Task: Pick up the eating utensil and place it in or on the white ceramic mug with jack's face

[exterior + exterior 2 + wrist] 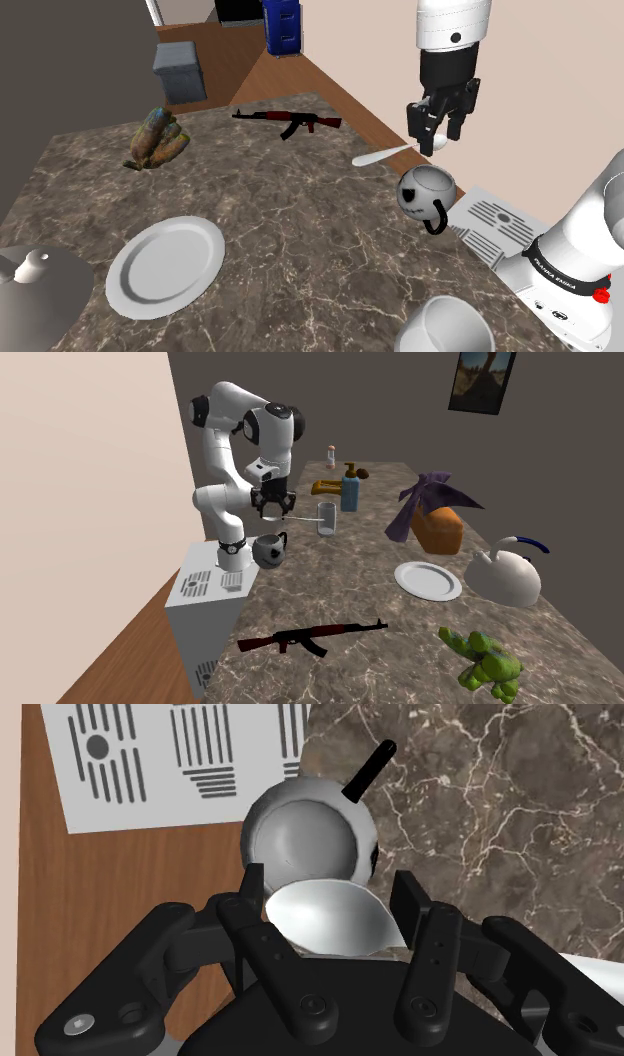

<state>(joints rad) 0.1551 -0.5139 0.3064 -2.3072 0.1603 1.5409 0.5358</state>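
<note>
Almost straight above the round white mug (425, 190) with black face markings, the black gripper (437, 135) pinches the glossy white spoon (385, 153) by its bowl, handle jutting level sideways.

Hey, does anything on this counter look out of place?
Yes: a rifle lies flat on the counter among tableware: a plate, a mug and a held spoon. Nothing looks spilled or broken.

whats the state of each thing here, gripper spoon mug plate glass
gripper: shut on the spoon, above the mug
spoon: held in the air, roughly level
mug: upright on the table, empty
plate: flat on the table, empty
glass: upright, looks empty
</note>
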